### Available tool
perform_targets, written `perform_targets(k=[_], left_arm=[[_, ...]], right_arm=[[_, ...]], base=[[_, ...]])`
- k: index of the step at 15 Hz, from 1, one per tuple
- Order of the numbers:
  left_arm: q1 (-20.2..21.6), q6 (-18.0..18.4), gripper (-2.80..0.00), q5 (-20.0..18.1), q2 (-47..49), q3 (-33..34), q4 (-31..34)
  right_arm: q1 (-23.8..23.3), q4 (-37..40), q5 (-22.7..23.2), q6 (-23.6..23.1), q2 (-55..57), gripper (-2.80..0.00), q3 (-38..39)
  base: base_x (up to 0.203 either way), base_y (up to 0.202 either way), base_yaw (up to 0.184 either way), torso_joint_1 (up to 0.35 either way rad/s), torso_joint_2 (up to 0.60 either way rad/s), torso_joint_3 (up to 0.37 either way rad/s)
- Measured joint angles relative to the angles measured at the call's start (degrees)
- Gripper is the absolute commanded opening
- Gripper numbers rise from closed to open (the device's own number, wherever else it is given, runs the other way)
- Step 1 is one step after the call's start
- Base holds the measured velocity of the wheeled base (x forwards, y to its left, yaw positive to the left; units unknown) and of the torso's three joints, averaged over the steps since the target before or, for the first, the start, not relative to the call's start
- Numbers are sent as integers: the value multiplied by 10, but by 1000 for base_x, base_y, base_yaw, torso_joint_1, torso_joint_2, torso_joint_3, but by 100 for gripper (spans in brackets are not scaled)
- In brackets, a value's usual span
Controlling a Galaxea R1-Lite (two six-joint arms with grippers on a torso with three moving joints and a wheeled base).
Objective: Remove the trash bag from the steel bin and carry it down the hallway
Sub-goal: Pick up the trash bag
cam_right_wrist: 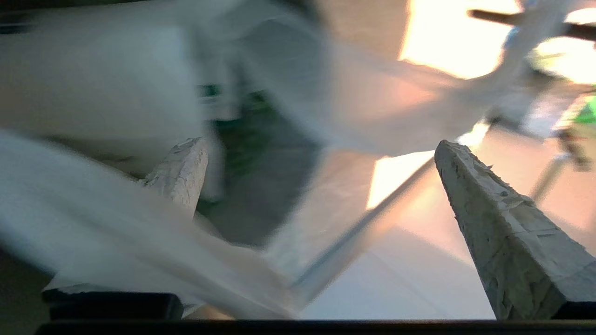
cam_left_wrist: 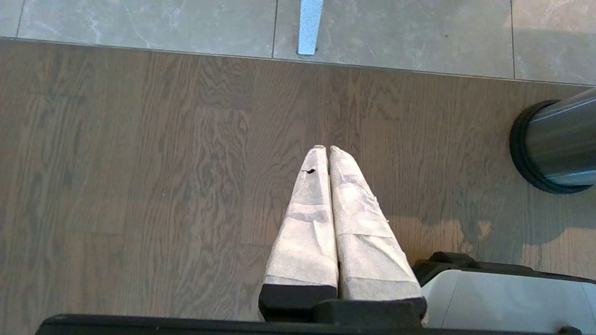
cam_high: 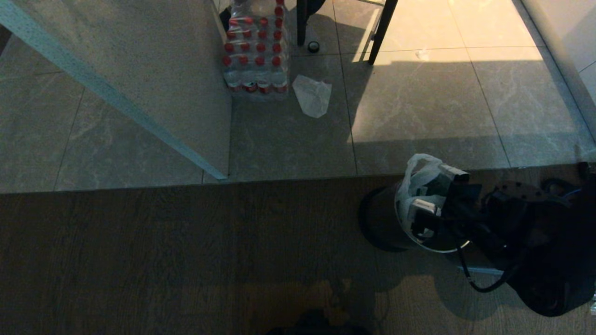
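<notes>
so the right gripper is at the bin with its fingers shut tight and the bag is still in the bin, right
Not quite. The right gripper is open: the right wrist view shows its fingers spread wide apart at the trash bag. The rest holds: the bag is still in the steel bin.

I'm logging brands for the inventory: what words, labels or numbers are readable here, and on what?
No text can be read in any view.
trash bag: green print shows in the right wrist view, too blurred to read.
pack of water bottles: labels too small to read.
steel bin: no marking visible.
white scrap on the floor: blank as far as can be seen.
</notes>
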Motion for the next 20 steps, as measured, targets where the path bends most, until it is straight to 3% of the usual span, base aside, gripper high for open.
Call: perform_targets(k=[6,11,20], left_arm=[[0,0,-280,0,0,0,0],[0,0,-280,0,0,0,0],[0,0,-280,0,0,0,0]], right_arm=[[-3,0,3,-21,-9,0,-66],[-4,0,35,-21,28,0,-156],[-4,0,33,-20,-17,0,-126]], base=[[0,0,0,0,0,0],[0,0,0,0,0,0],[0,0,0,0,0,0]])
